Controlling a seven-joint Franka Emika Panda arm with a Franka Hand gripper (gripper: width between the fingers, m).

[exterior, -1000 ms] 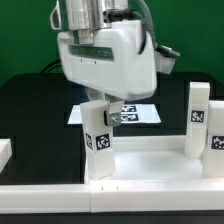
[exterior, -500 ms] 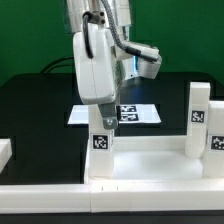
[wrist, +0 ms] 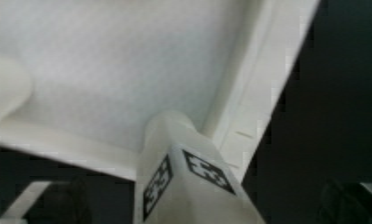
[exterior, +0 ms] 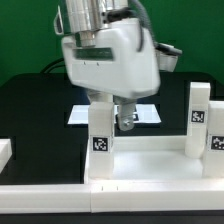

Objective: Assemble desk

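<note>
Looking first at the gripper (exterior: 110, 108), we find its jaws standing apart around the top of a leg (exterior: 99, 140), with no clear squeeze on it. This leg is a white square post that stands upright in a corner socket of the tabletop (exterior: 150, 160), at the exterior view's left. A black-and-white tag shows on its front face. From the wrist view we look down the same leg (wrist: 183, 165), seeing tags on two of its faces, with the pale inside of the tabletop (wrist: 130, 70) and its raised rim behind it. We cannot tell from that view whether the fingers touch the post.

A second leg (exterior: 198, 118) stands upright at the exterior view's right, also tagged, well apart from the first. The tabletop lies flat on the black table (exterior: 35, 110), its rim running across the front. Behind the gripper, the marker board (exterior: 145, 115) lies flat on the table, partly hidden by the first leg and a gripper finger.
</note>
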